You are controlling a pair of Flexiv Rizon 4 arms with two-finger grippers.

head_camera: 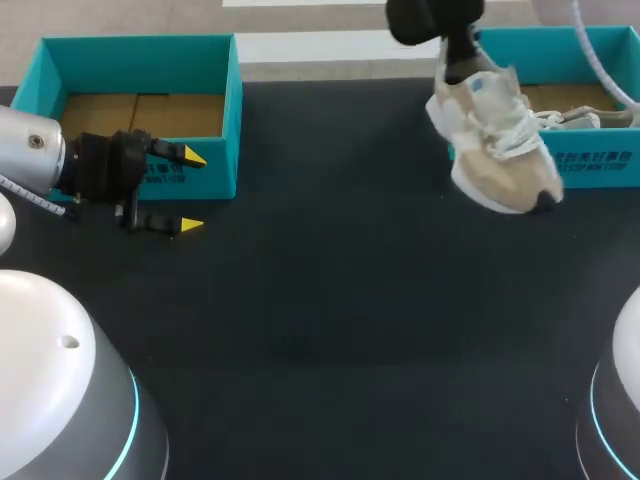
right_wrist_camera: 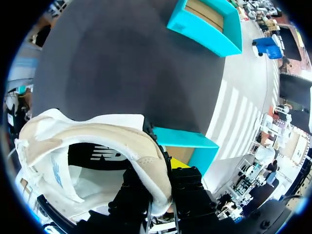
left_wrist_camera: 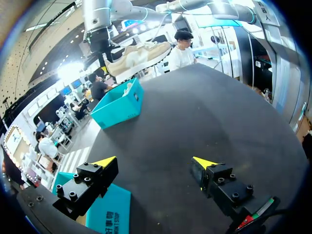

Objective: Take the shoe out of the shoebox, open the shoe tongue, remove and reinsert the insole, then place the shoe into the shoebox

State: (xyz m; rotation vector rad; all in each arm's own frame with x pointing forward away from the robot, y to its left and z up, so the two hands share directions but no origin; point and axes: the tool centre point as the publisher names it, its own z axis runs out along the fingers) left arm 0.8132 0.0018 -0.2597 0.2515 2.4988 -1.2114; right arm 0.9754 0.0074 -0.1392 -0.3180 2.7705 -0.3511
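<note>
A beige and white shoe (head_camera: 500, 150) hangs toe-down in the air beside the right teal shoebox (head_camera: 600, 165). My right gripper (head_camera: 461, 66) is shut on its heel collar. In the right wrist view the heel collar of the shoe (right_wrist_camera: 97, 141) is pinched between the fingers (right_wrist_camera: 178, 165), with the right shoebox (right_wrist_camera: 183, 139) below. My left gripper (head_camera: 192, 192) stands open and empty in front of the left teal shoebox (head_camera: 235, 120). The left wrist view shows my left gripper (left_wrist_camera: 154, 162) wide open, with the shoe (left_wrist_camera: 139, 53) far ahead above the right shoebox (left_wrist_camera: 119, 105).
The left shoebox (right_wrist_camera: 207, 24) holds only its brown cardboard bottom. A second pale shoe (head_camera: 575, 119) lies inside the right shoebox. The black tabletop (head_camera: 330, 320) spreads between the two boxes and toward the front.
</note>
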